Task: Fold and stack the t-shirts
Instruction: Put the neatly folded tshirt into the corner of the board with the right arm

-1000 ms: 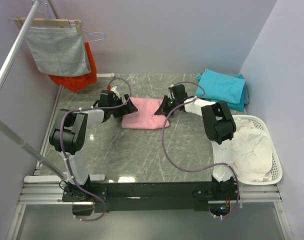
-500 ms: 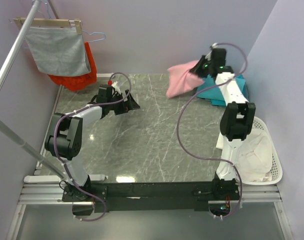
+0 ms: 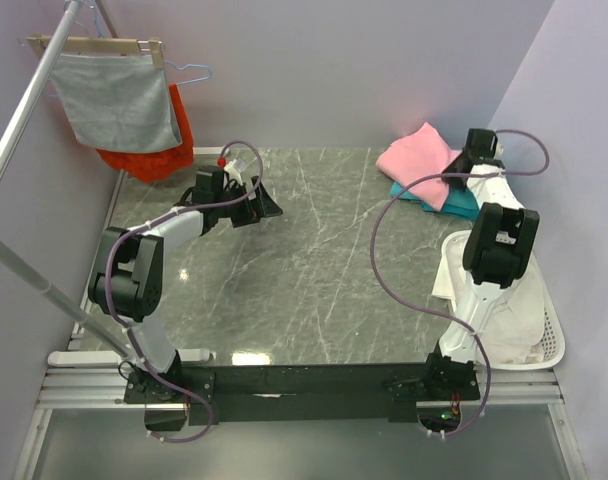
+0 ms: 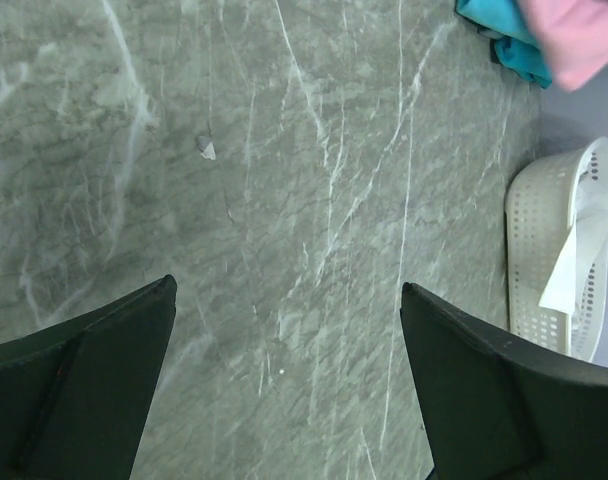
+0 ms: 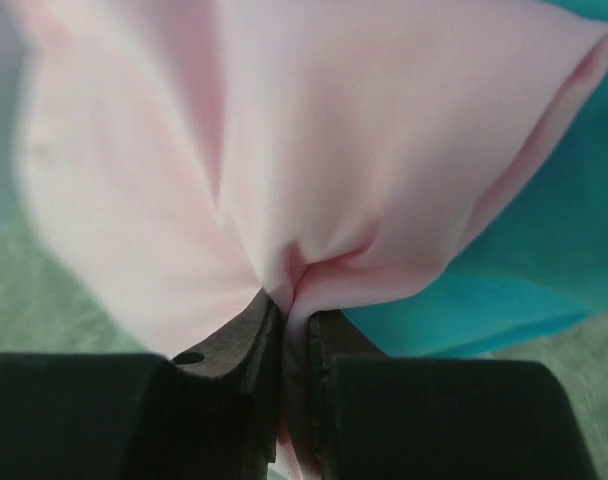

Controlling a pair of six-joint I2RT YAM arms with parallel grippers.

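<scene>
The folded light pink t-shirt (image 3: 414, 158) rests on the teal t-shirts (image 3: 416, 193) at the table's far right corner. My right gripper (image 3: 462, 165) is at its right edge, shut on a pinch of the cloth. In the right wrist view, pink fabric (image 5: 314, 150) bunches between the jaws of the right gripper (image 5: 296, 300), with teal fabric (image 5: 544, 250) beneath. My left gripper (image 3: 269, 208) hovers over the far left of the table, open and holding nothing. In the left wrist view, the left gripper (image 4: 289, 300) frames bare marble, with the pink t-shirt (image 4: 579, 40) and the teal ones (image 4: 494, 30) far off.
A white perforated basket (image 3: 554, 340) holding white cloth (image 3: 494, 290) stands at the near right. A grey cloth on a wooden hanger (image 3: 119, 100) and an orange-red garment (image 3: 154, 150) hang from a rack at the far left. A slanted metal pole (image 3: 24, 100) crosses the left side.
My right gripper lifted the pink t-shirt from the table's middle and carried it right onto the teal pile. The left gripper rose slightly, still open.
</scene>
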